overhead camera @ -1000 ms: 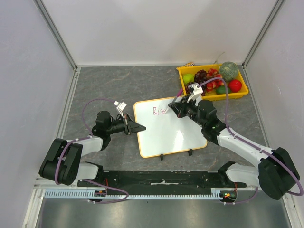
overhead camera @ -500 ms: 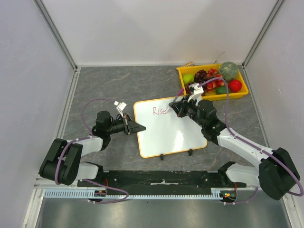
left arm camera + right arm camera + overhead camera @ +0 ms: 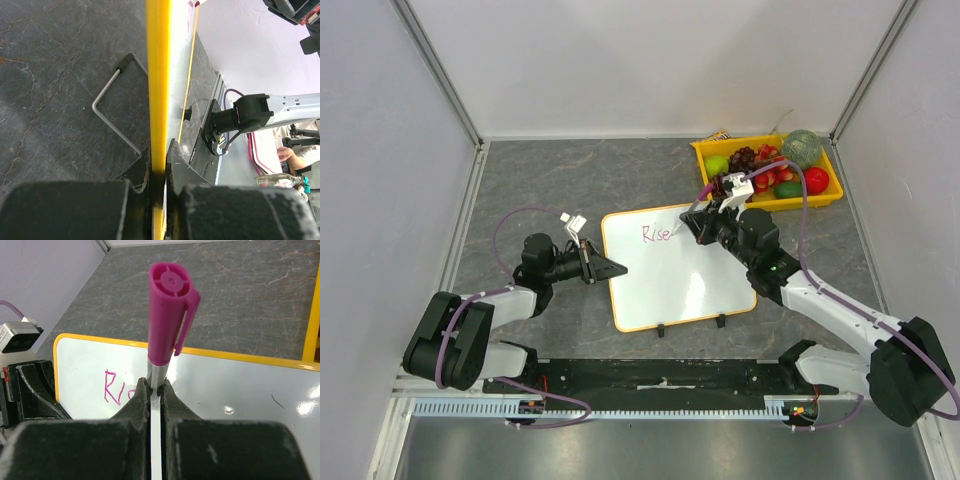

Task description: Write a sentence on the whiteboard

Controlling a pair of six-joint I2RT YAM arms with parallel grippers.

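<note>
The whiteboard [image 3: 670, 285] stands tilted in the middle of the table, white with a thin orange-yellow rim. Near its far left corner stands the sentence [image 3: 656, 233], one pinkish-red word reading "Rise". My left gripper [image 3: 613, 268] is shut on the whiteboard's left edge, and the yellow rim [image 3: 158, 75] runs between its jaws [image 3: 158, 155]. My right gripper [image 3: 696, 226] hovers over the far edge just right of the word, shut on a marker [image 3: 167, 310] with a magenta cap on its upper end. The writing [image 3: 112, 387] shows left of its fingers. The marker's tip is hidden.
A yellow fruit tray [image 3: 828, 196] with several fruits stands at the back right, close behind my right wrist. Two black clips [image 3: 661, 330] sit on the whiteboard's near edge. A bent wire stand props up the board from behind. Grey walls close in both sides.
My right wrist has lifted and shifted slightly toward the back right. The word on the board looks the same. The left arm has not moved.
</note>
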